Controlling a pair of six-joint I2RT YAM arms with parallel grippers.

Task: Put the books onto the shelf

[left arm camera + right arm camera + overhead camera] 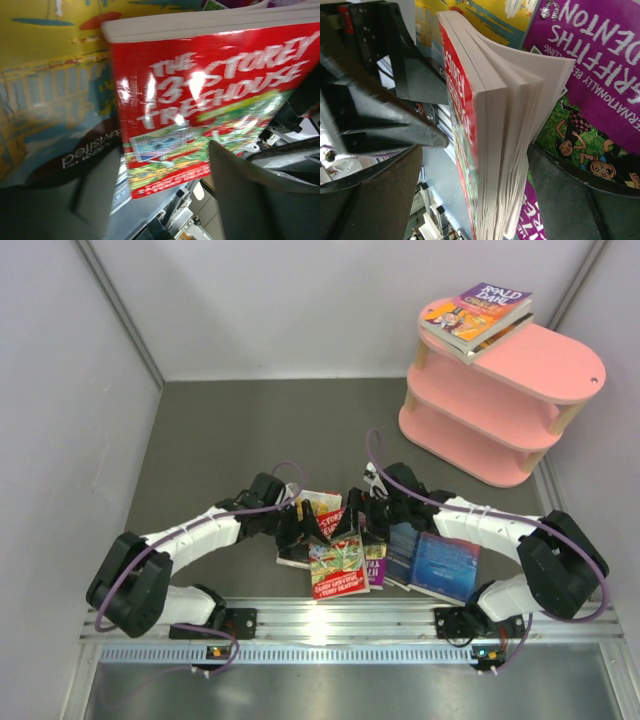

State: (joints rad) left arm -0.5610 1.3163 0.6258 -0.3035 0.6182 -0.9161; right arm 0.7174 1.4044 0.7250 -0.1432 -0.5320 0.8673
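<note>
Top view: pink shelf [560,365] sits at the far right corner of the table [220,440]. A purple Roald Dahl book [485,302] lies on a small stack at the left end of the top tier, overhanging its edge. The other books are piled at the middle of the near edge. They are a red Treehouse book [338,565], a purple book [376,566] just right of it, two blue books [445,565] further right and a yellow book [320,503] behind. Left gripper [300,525] and right gripper [362,512] both reach into the pile and meet at the red book. Jaw spacing is not readable here.

Left wrist view: red Treehouse book [210,100] fills the frame with its cover facing the camera and its page block along the top. The yellow book [50,75] is behind it on the left. One dark finger [250,200] of the left gripper shows low right, in front of the cover. This gripper is spread, not pinching.

Right wrist view: the red book [485,150] stands on edge, pages fanning, between the right gripper's two fingers [380,200]. Jaws are spread, one on each side. The right finger is just beside the pages and a gap shows on the cover side. The purple book [600,75] lies flat to the right and the yellow book [485,15] is at the top. The left gripper's black fingers [390,132] come in from the left, tip near the red cover.
</note>
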